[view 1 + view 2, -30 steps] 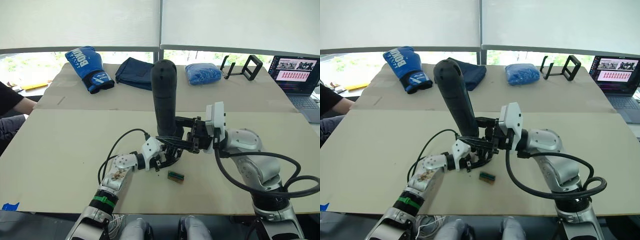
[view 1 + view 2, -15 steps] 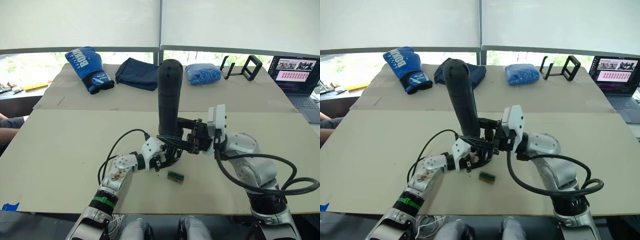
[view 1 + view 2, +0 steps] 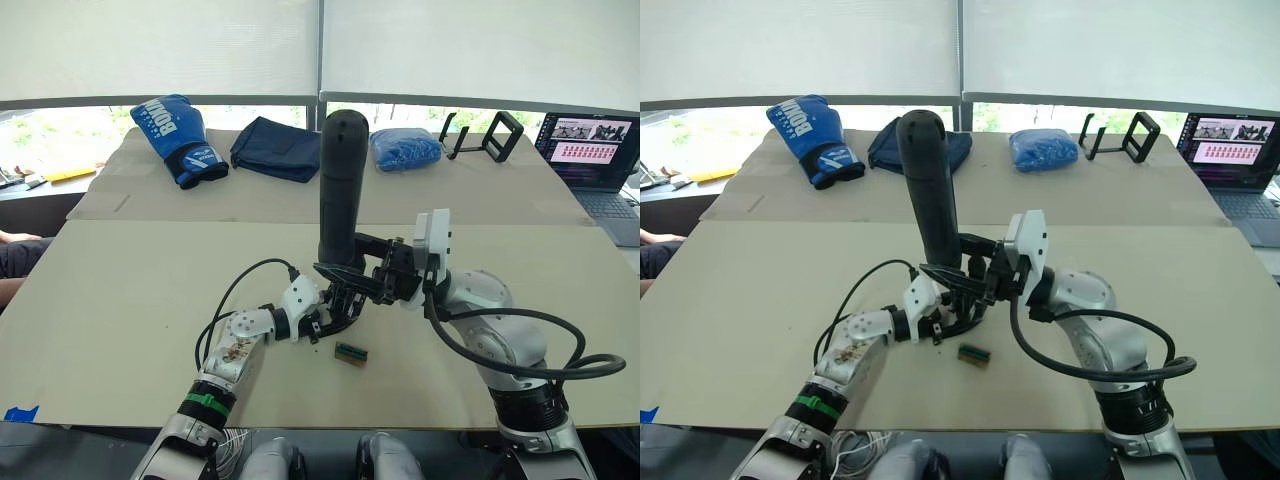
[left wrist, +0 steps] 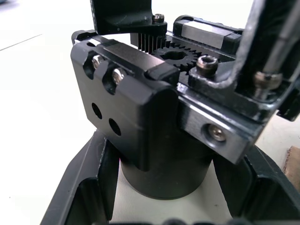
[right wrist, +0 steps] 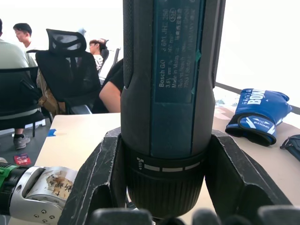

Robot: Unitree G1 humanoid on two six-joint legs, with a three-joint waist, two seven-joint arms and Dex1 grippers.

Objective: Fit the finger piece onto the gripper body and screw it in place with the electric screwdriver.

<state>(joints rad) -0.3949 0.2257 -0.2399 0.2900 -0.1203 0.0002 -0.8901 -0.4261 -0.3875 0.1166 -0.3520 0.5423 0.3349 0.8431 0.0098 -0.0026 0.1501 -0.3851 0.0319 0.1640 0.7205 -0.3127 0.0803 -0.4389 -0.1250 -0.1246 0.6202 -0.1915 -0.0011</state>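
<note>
- The electric screwdriver (image 3: 337, 190) is being held nearly upright over the middle of the near table (image 3: 120, 300), rounded end up, its lower end pointing down toward the gripper body (image 3: 340, 300)
- The screwdriver is being clamped by the right gripper (image 3: 372, 280) near its lower collar; in the right wrist view the two black fingers (image 5: 101, 173) are being pressed against either side of the barrel (image 5: 166, 93), jaws closed on the tool
- The gripper body is being gripped by the left gripper (image 3: 325, 315) just left of the table's middle; in the left wrist view its round cylindrical base (image 4: 164, 173) is being cradled between the left fingers (image 4: 89, 187), jaws about half open around it, with a gear and several screw heads being shown on its upper side
- The finger piece cannot be told apart from the black linkages around the gripper body
- A small green-and-brown block (image 3: 350, 353) is being left lying on the table just near of the two grippers, apart from both
- On the far table a blue boxing glove (image 3: 175, 135) is being shown at far left, a folded dark cloth (image 3: 275, 147) beside it, a blue bundle (image 3: 407, 148) to the right, and a black stand (image 3: 485, 135) further right
- A laptop (image 3: 590, 145) with its screen lit is being shown at the far right edge
- Part of a person (image 3: 15, 260) is being shown at the left edge
</note>
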